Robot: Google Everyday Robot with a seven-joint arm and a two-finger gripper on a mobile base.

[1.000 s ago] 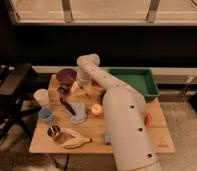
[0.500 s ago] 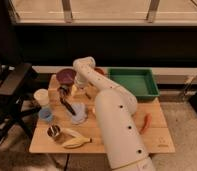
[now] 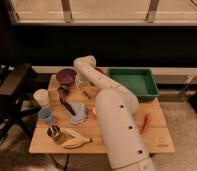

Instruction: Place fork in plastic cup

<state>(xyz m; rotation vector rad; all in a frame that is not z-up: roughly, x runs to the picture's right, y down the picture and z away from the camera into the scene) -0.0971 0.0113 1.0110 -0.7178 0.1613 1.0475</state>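
Lab: wooden table point(image 3: 161, 136), office chair point(image 3: 14, 86)

**No legible text**

No words, labels, brands, numbers or signs can be read anywhere, whether on the arm point(image 3: 117, 120), the bench point(image 3: 159, 142), the green tray point(image 3: 153, 93) or the purple bowl point(image 3: 66, 76). The jaws are low over the far part of the bench, just right of the purple bowl.
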